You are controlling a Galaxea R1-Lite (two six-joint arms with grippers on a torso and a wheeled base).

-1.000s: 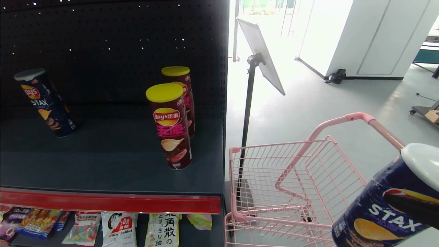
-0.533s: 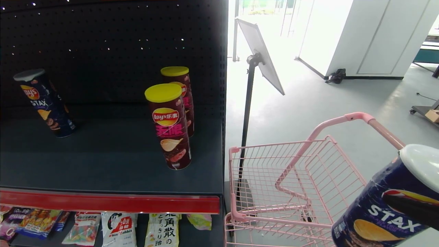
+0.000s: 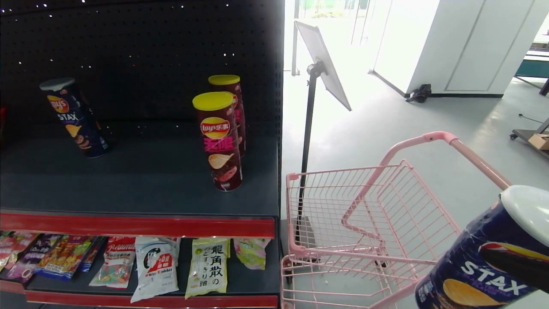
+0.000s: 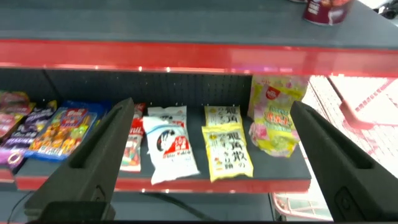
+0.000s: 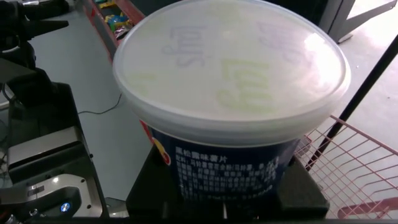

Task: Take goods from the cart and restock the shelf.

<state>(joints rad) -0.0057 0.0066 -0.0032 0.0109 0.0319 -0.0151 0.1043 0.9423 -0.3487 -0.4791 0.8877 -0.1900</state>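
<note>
My right gripper [image 5: 227, 190] is shut on a dark blue chip can [image 5: 230, 93] with a white lid, its fingers [image 5: 149, 186] pressing both sides. In the head view this can [image 3: 480, 257] hangs tilted at the lower right, beside the pink cart [image 3: 364, 223]. The dark upper shelf [image 3: 128, 189] holds another blue can [image 3: 75, 118] at the back left and two maroon cans with yellow lids, one in front [image 3: 218, 141] and one behind [image 3: 233, 107]. My left gripper [image 4: 205, 155] is open, facing the lower shelf with nothing between its fingers [image 4: 93, 162].
Snack bags [image 3: 158, 268] lie in a row on the lower shelf under the red edge strip [image 3: 137, 226]. A sign stand on a black pole [image 3: 309, 128] stands behind the cart. The cart basket looks empty. Open grey floor lies beyond.
The head camera has moved: the shelf sits higher and further right in the picture and more of the lower shelf shows. The blue can stays in my right gripper.
</note>
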